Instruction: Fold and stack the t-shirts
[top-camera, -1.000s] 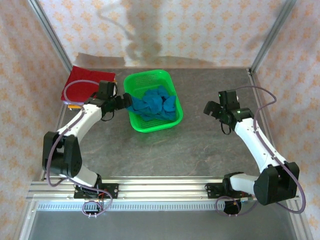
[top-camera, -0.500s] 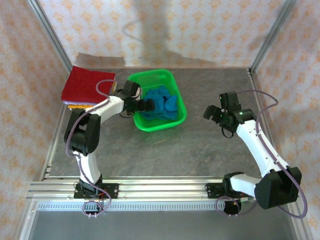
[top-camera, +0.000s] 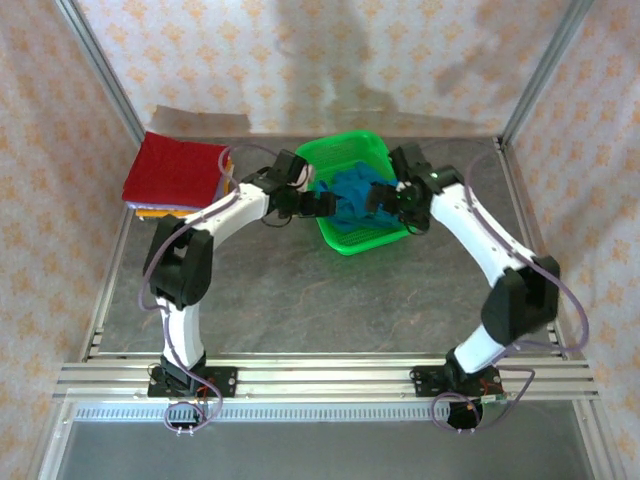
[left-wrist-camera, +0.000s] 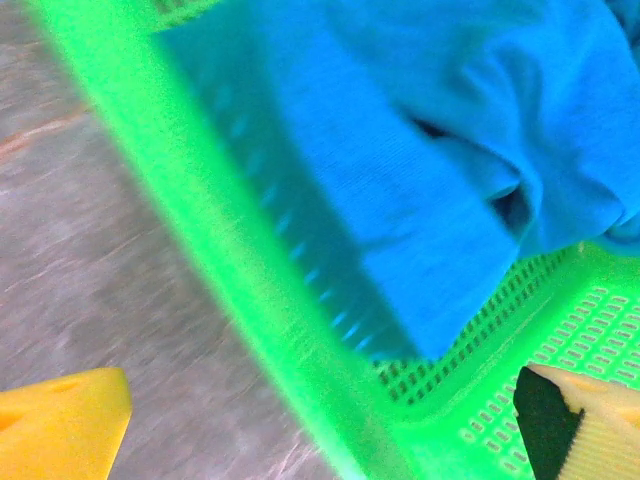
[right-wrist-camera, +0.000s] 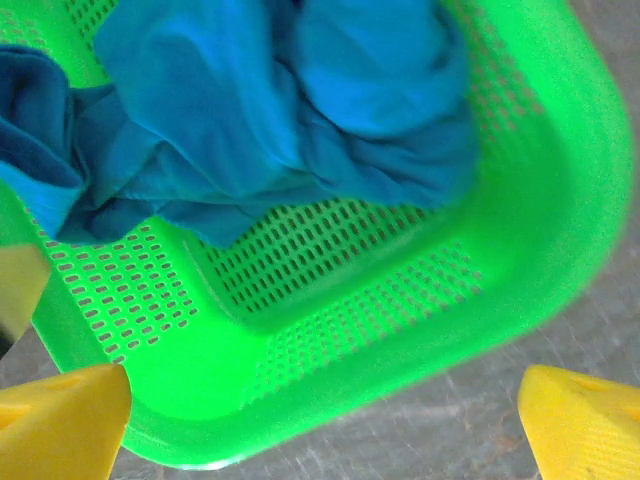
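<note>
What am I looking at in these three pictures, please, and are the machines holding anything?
These are two white robot arms bolted to a grey table. The wide picture comes from a camera above and behind them; the close-ups come from a camera on each wrist, yellow fingertips showing at the bottom corners. On the table: a green mesh basket with a crumpled blue t-shirt inside and, far left, a stack of folded shirts, dark red on top. The left gripper and right gripper hang open at the basket, holding nothing.
</note>
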